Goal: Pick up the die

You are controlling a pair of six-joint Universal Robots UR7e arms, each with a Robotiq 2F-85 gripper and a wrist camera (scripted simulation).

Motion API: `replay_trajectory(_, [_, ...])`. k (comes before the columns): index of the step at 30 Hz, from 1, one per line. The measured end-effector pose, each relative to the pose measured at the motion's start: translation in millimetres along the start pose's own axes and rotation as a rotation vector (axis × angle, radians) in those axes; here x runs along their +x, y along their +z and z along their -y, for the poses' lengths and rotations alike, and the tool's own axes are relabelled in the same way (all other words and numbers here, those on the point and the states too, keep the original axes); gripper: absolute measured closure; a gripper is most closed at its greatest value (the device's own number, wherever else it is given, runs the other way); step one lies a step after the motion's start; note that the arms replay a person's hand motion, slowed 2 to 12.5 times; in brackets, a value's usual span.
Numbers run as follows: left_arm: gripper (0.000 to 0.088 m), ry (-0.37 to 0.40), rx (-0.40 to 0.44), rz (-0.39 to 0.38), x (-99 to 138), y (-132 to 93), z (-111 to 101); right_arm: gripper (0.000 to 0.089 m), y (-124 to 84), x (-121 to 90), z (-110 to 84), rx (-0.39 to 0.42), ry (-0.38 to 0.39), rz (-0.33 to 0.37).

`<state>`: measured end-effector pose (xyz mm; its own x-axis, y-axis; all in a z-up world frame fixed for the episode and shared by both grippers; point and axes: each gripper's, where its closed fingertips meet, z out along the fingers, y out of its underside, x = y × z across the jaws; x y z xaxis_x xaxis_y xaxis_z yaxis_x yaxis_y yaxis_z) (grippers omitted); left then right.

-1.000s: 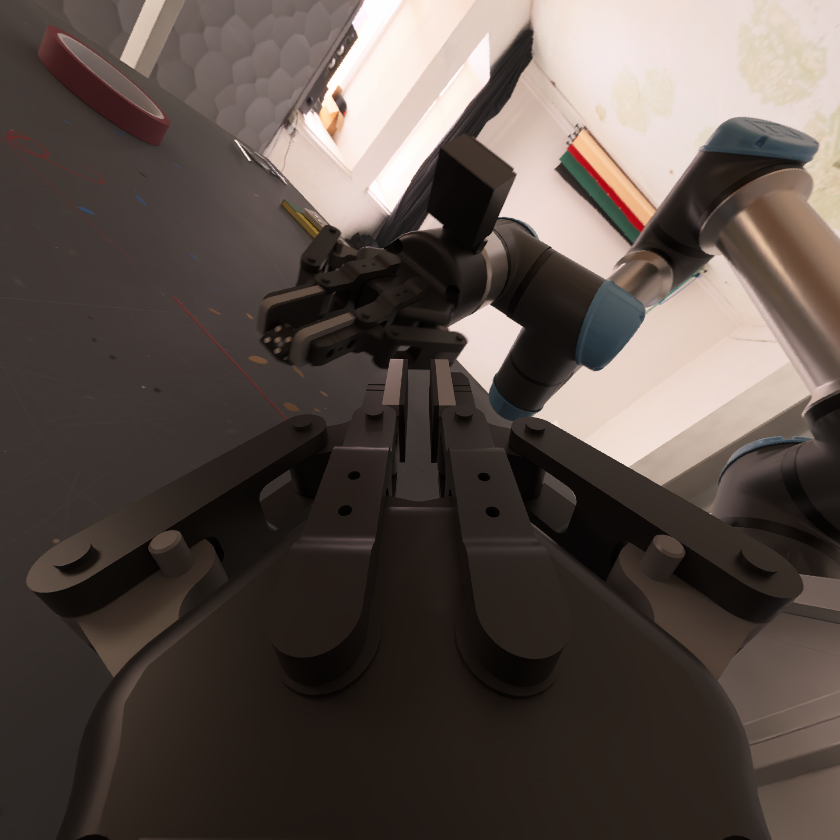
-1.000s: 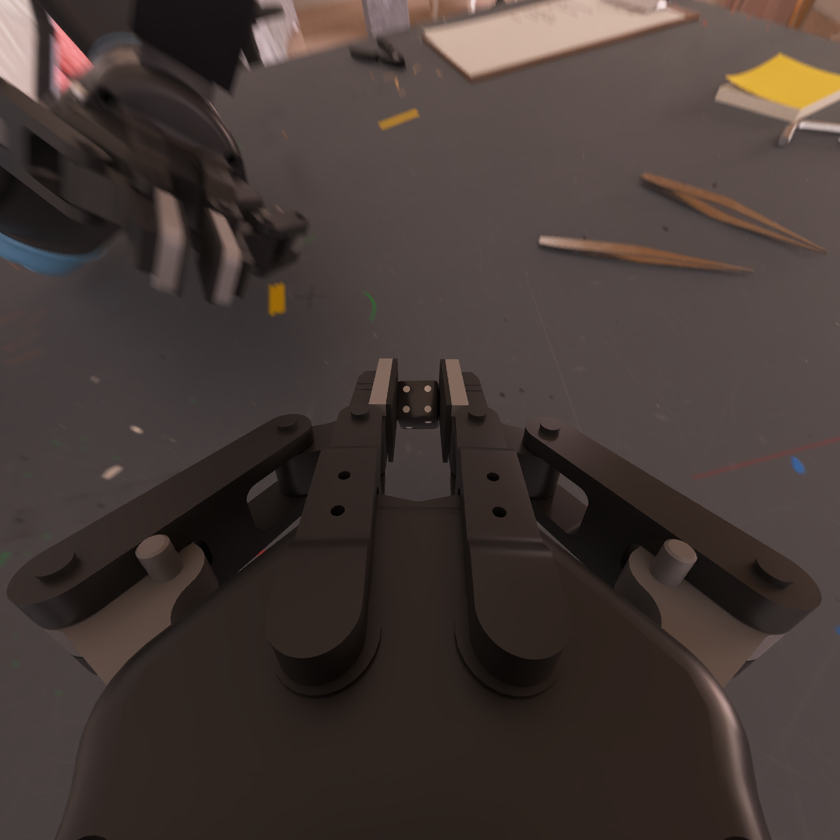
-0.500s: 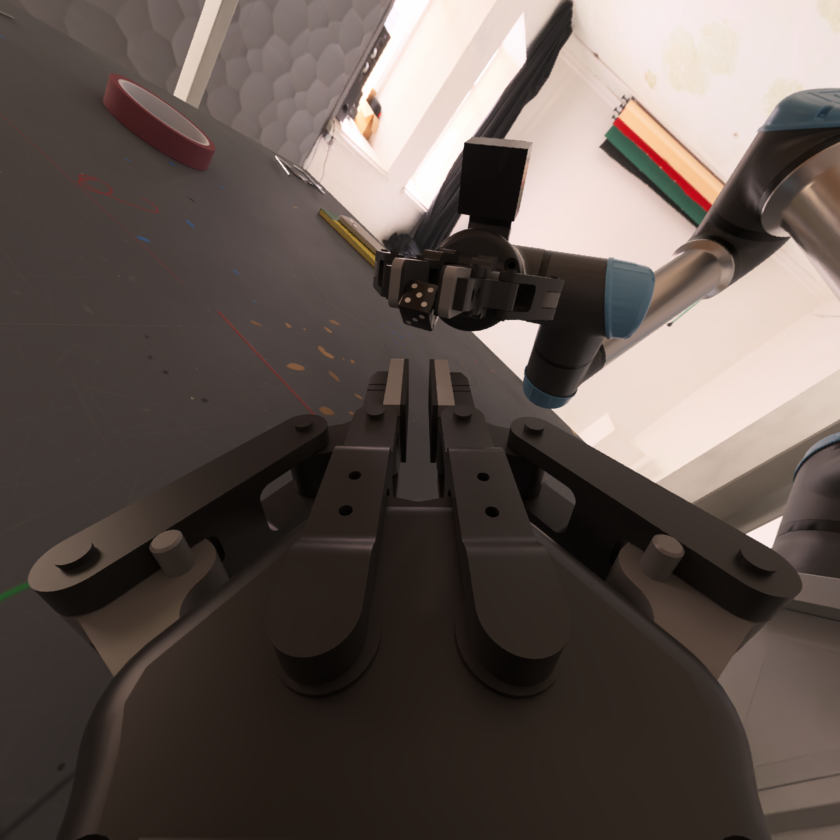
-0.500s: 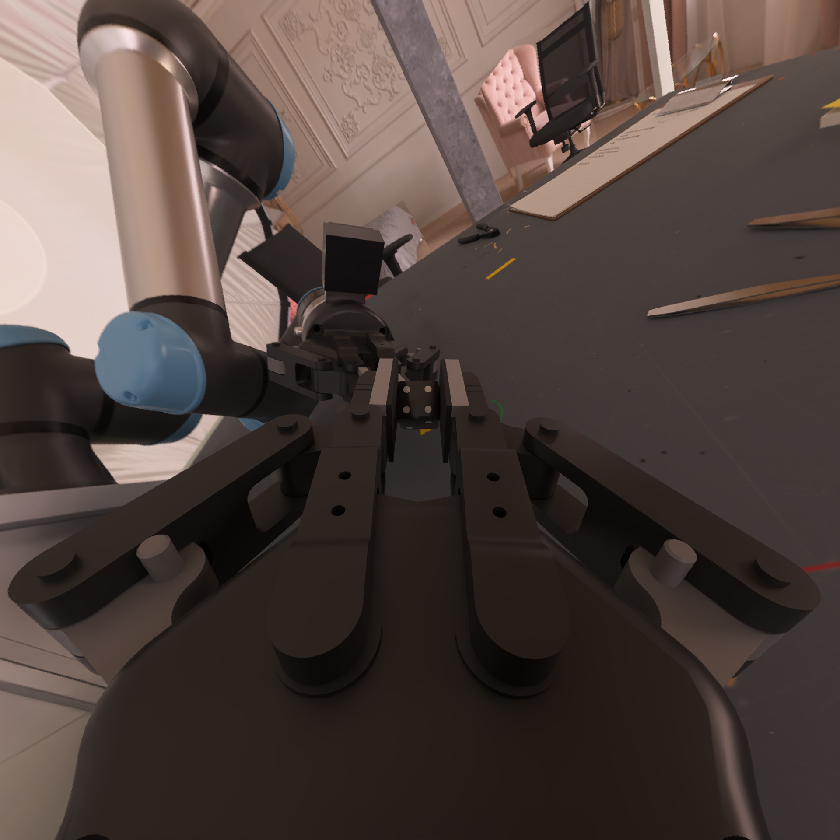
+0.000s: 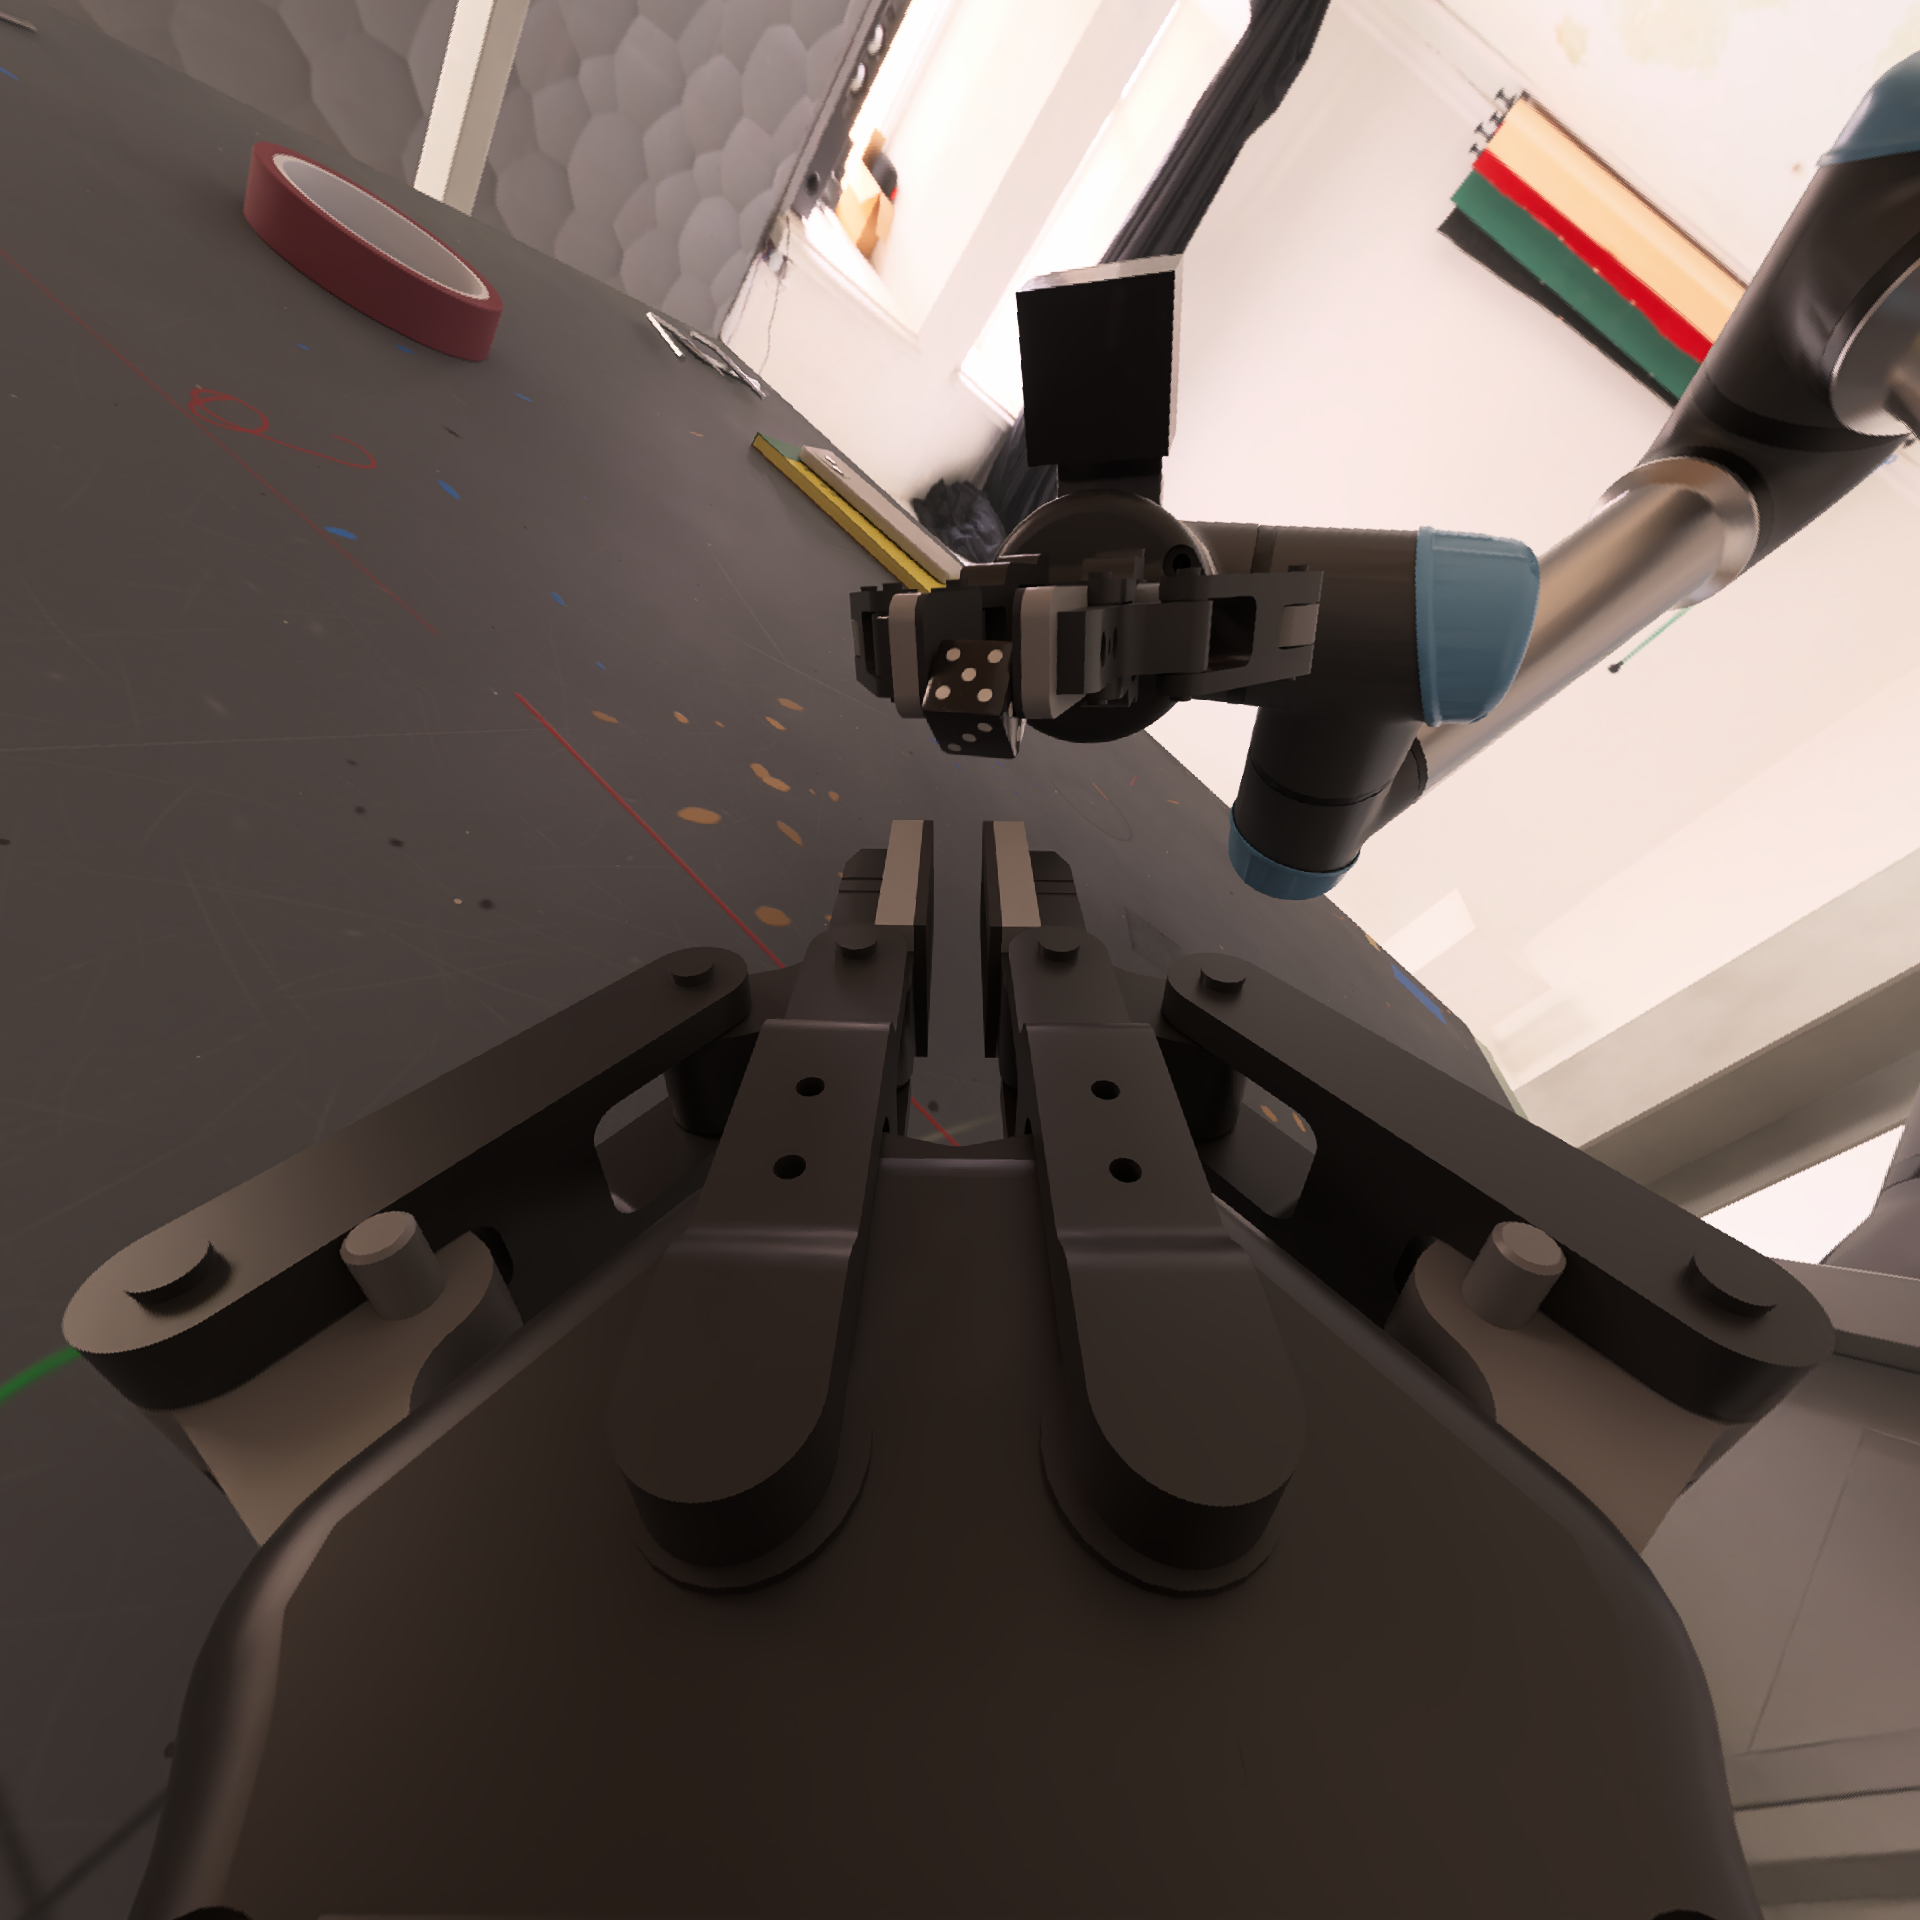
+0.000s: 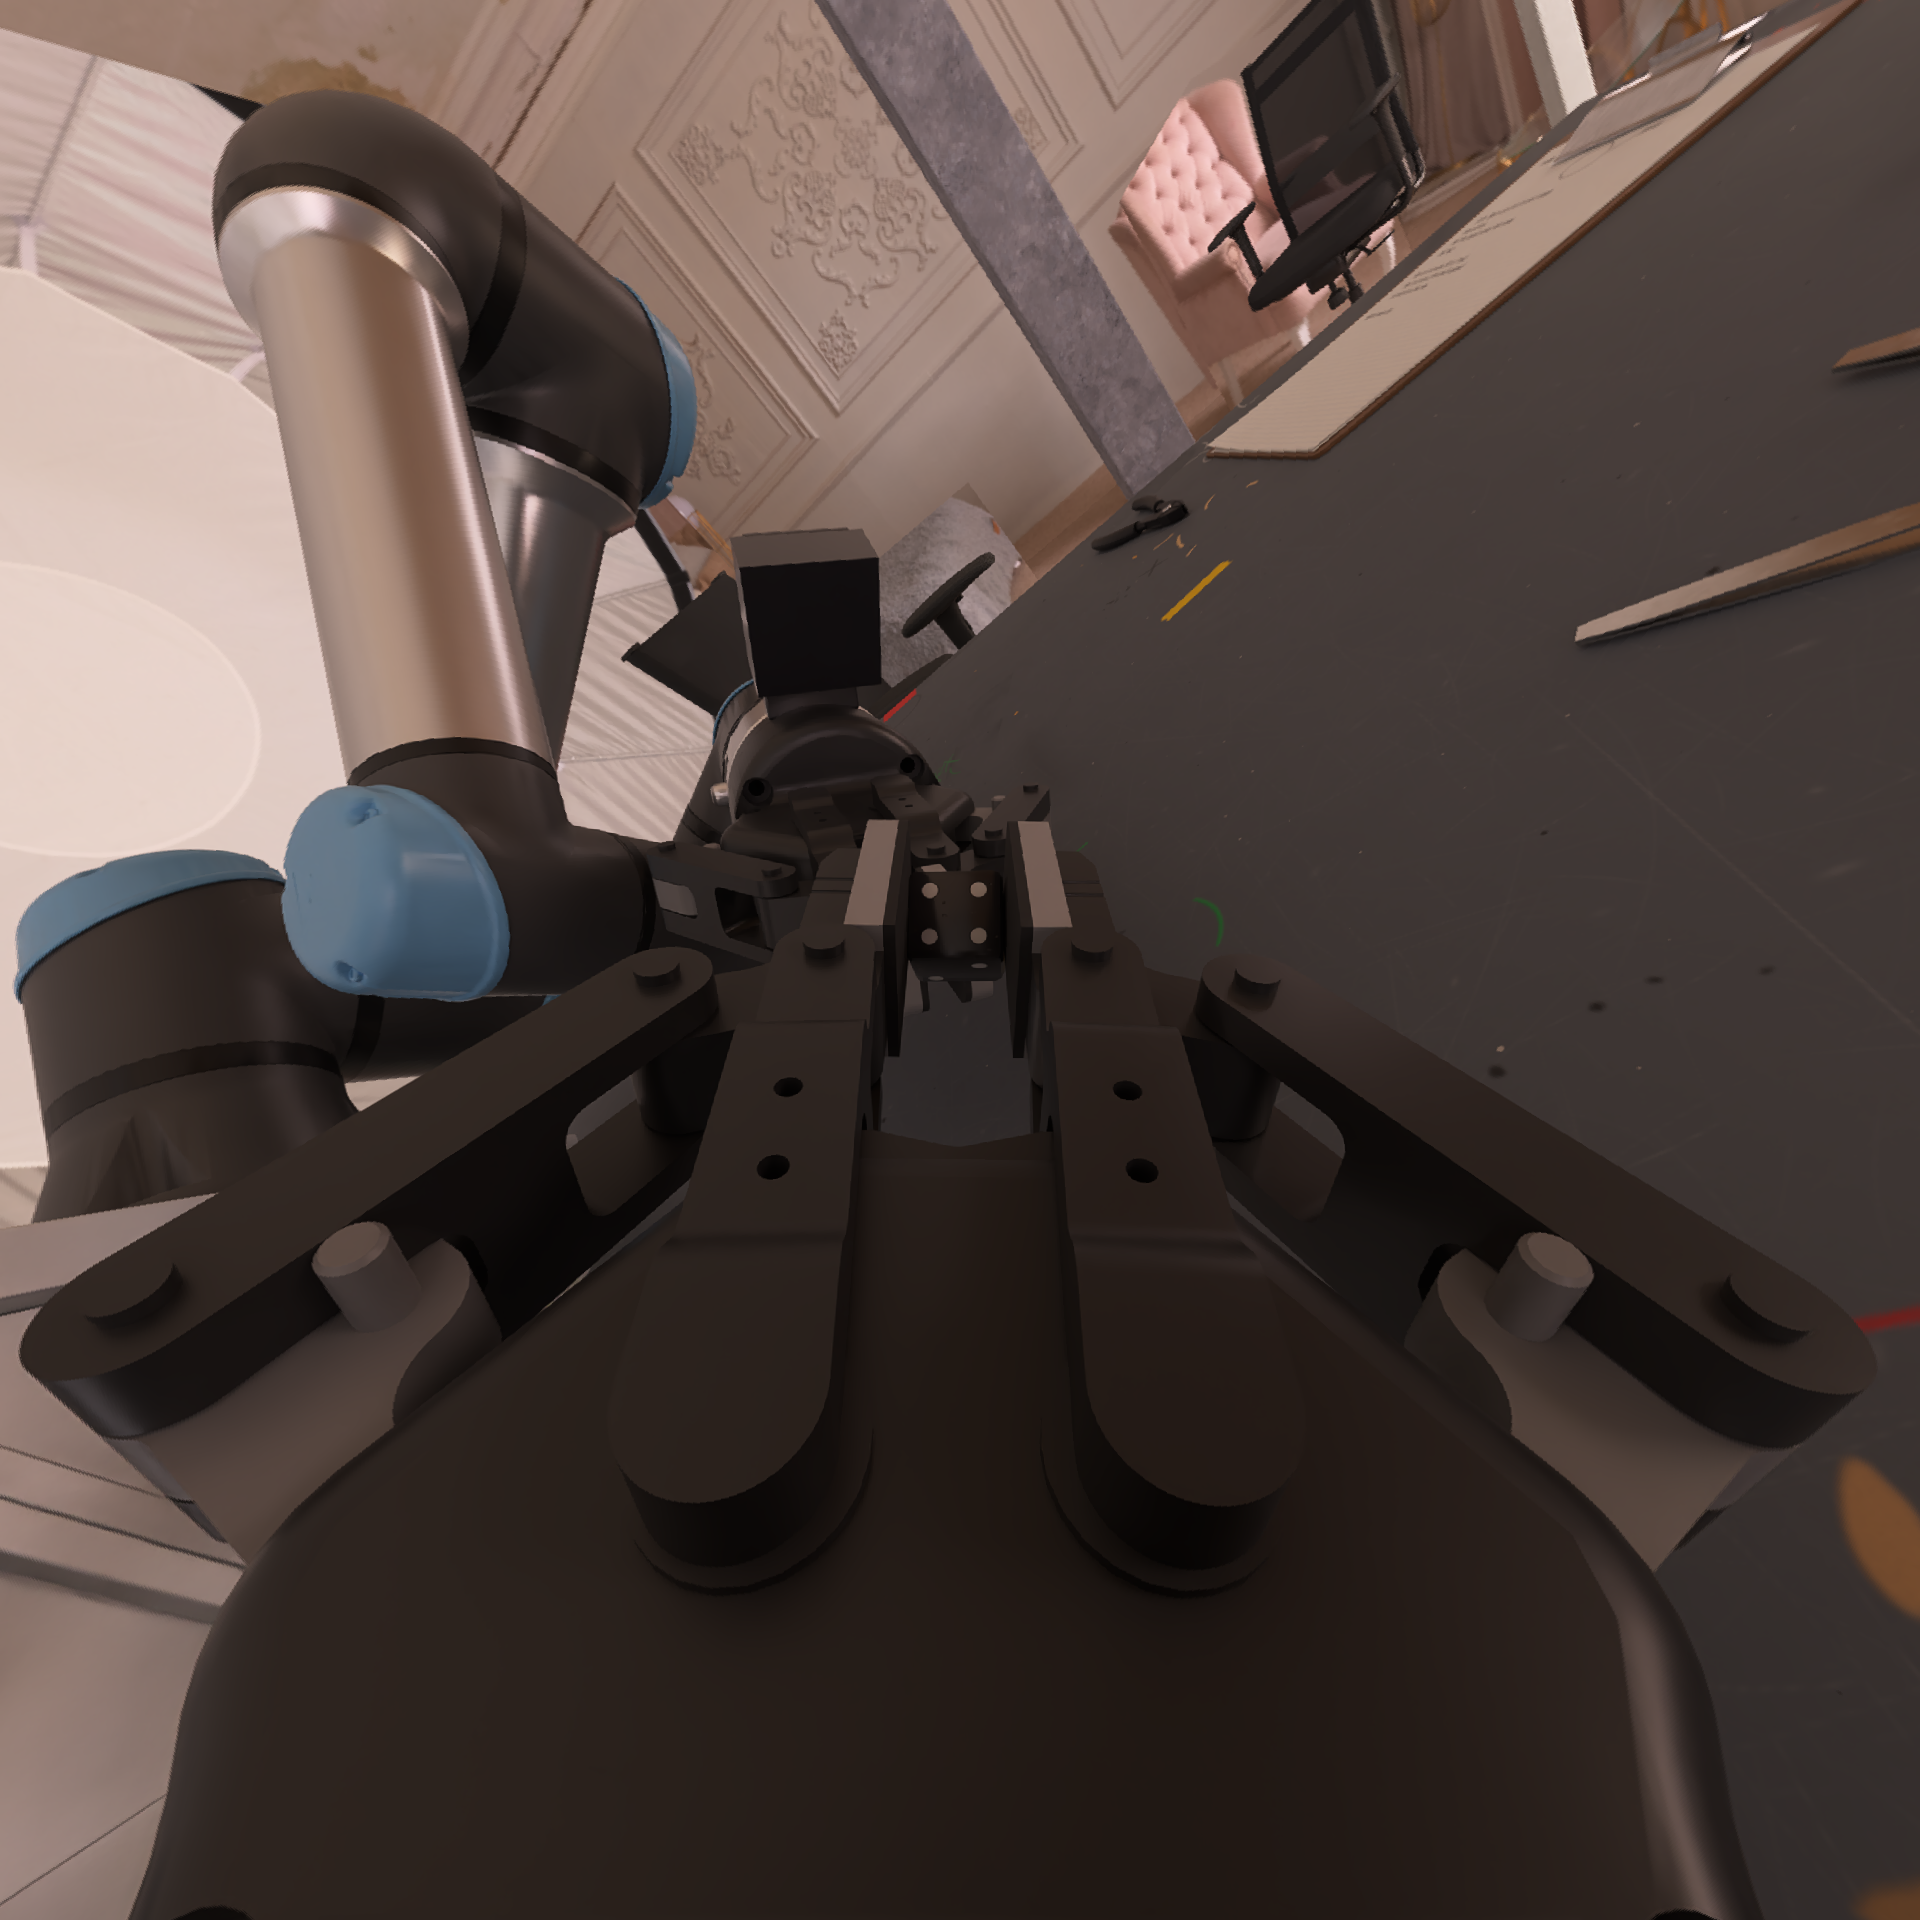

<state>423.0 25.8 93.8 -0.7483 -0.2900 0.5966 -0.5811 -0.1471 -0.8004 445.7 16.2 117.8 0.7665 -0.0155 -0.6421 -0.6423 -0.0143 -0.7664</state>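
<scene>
The die (image 6: 956, 914) is small and black with white pips. My right gripper (image 6: 958, 883) is shut on it and holds it in the air above the dark table (image 6: 1455, 831). In the left wrist view the die (image 5: 971, 691) shows between the right gripper's fingers (image 5: 899, 665), facing me. My left gripper (image 5: 958, 873) is just below and in front of it, its jaws drawn close with a narrow gap and nothing between them. The left gripper also shows in the right wrist view (image 6: 935, 821), right behind the die.
A red tape roll (image 5: 369, 249) lies on the table's far left. A yellow strip (image 5: 852, 520) lies at the table edge behind the right gripper. Wooden sticks (image 6: 1745, 592) and a pale board (image 6: 1507, 291) lie at the far right.
The right gripper has swung the die round to face the left gripper. The two grippers now stand closer, tip to tip. The left gripper's jaws have not changed.
</scene>
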Motion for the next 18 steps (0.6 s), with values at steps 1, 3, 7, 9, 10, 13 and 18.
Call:
replay_trajectory(1, [0.0799,0.002,0.0,0.0,0.2,0.1,0.1,0.0731,0.5,0.4,-1.0,-0.003,0.005,0.002])
replay_trajectory(3, [0.0799,0.005,-0.001,0.001,0.4,0.3,0.1,0.0731,1.3,1.0,-2.9,-0.007,0.018,0.006])
replay_trajectory(7, [0.0799,0.003,-0.001,0.001,0.2,0.1,0.0,0.0731,2.8,2.0,-5.6,-0.013,0.051,0.02])
replay_trajectory(9, [0.0799,0.001,0.0,0.002,-0.2,-0.4,0.4,0.0731,3.7,2.0,-6.7,-0.016,0.067,0.03])
replay_trajectory(10, [0.08,0.0,0.001,0.003,-0.4,-0.7,0.6,0.0731,4.1,2.1,-7.2,-0.018,0.074,0.034])
replay_trajectory(13, [0.0804,-0.003,0.001,0.003,-0.5,-1.5,0.8,0.0731,5.1,2.5,-9.0,-0.023,0.09,0.045])
replay_trajectory(18, [0.0804,-0.007,-0.004,0.01,-1.9,-2.9,-0.2,0.0731,7.1,1.6,-10.8,-0.028,0.106,0.065])
